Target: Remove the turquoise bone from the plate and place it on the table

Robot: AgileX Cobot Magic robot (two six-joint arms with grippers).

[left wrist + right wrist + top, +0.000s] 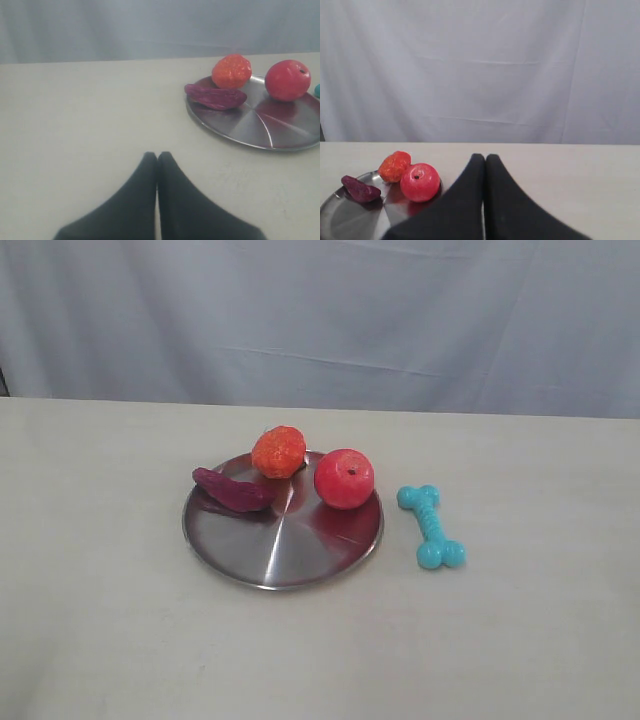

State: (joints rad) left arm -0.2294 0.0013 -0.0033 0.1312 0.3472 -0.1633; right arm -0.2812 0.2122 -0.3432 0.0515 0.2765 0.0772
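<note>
The turquoise bone lies flat on the cream table, just right of the steel plate, apart from its rim. Only a sliver of the turquoise bone shows at the edge of the left wrist view; the right wrist view hides it behind the fingers. My left gripper is shut and empty, over bare table well short of the plate. My right gripper is shut and empty too, moving high above the table, well back from the plate. Neither arm appears in the exterior view.
On the plate sit a red apple, an orange bumpy fruit and a dark purple elongated piece. A pale grey cloth backdrop hangs behind the table's far edge.
</note>
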